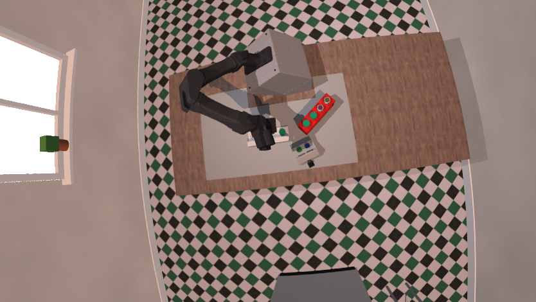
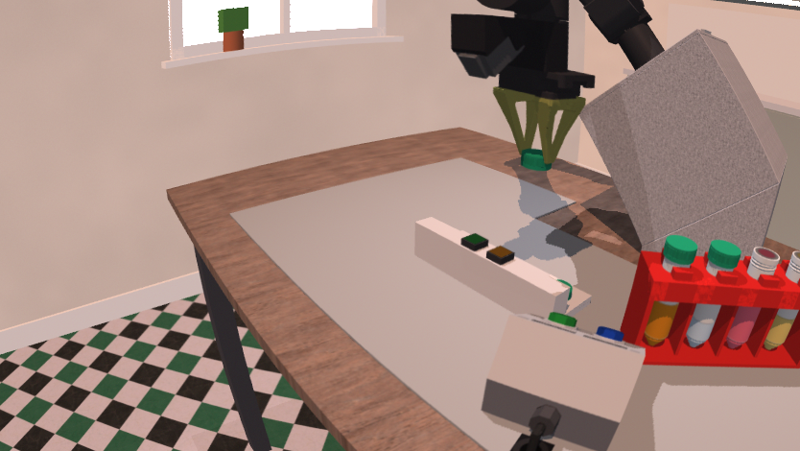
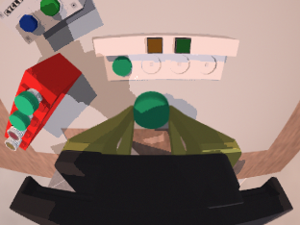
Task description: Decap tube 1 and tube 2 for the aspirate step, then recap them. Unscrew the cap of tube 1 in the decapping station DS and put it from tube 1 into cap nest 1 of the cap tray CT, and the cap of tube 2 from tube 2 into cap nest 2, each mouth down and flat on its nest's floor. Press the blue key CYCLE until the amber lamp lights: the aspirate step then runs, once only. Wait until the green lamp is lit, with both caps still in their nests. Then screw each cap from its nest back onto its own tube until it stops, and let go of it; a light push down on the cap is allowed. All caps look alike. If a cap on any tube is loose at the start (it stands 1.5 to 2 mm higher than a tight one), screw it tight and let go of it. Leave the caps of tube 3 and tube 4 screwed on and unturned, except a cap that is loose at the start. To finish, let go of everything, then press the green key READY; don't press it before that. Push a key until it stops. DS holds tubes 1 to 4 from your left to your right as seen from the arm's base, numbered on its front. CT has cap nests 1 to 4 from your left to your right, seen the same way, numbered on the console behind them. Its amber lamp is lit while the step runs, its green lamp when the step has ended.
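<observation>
My gripper [image 2: 536, 152] is shut on a green cap [image 3: 152, 109] and holds it in the air near the white cap tray [image 3: 165, 58]. In the wrist view the cap hangs just short of the tray, about in line with the second nest [image 3: 150, 65]. Another green cap [image 3: 122, 65] sits in the end nest nearest the red decapping station [image 2: 721, 302]. The three other nests are empty. In the station, two tubes are open [image 2: 764, 257] and two carry green caps [image 2: 679, 249]. The tray's amber lamp [image 2: 500, 254] and green lamp [image 2: 474, 241] look unlit.
The key box [image 2: 565, 364] with its green key [image 2: 561, 319] and blue key [image 2: 608, 333] stands beside the tray's end and in front of the station. A large grey block [image 1: 279, 67] carries the arm's base at the back of the table.
</observation>
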Robot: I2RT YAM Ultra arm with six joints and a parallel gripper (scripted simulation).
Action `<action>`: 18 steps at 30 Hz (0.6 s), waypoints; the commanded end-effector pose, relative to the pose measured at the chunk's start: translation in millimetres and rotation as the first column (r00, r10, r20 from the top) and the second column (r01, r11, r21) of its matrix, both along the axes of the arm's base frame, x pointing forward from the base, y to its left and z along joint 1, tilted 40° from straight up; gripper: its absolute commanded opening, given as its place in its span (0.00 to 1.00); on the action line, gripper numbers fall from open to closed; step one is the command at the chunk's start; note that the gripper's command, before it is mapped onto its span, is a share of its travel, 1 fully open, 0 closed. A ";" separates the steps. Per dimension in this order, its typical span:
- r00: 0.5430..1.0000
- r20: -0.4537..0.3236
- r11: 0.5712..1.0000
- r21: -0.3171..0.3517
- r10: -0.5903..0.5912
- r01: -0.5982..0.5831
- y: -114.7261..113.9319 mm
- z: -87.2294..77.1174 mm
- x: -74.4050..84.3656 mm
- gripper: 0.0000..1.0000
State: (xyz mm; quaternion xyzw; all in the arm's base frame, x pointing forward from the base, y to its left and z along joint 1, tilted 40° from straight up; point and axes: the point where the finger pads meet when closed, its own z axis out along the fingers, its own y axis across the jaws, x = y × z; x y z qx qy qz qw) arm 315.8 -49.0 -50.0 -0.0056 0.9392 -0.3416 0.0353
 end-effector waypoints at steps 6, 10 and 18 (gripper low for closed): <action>1.000 -0.006 1.000 -0.001 0.024 -0.024 -20.5 -27.3 4.8 0.00; 1.000 -0.006 1.000 -0.001 0.024 -0.024 -33.4 -42.5 6.3 0.00; 1.000 -0.007 1.000 -0.002 0.024 -0.024 -52.7 -65.4 8.6 0.00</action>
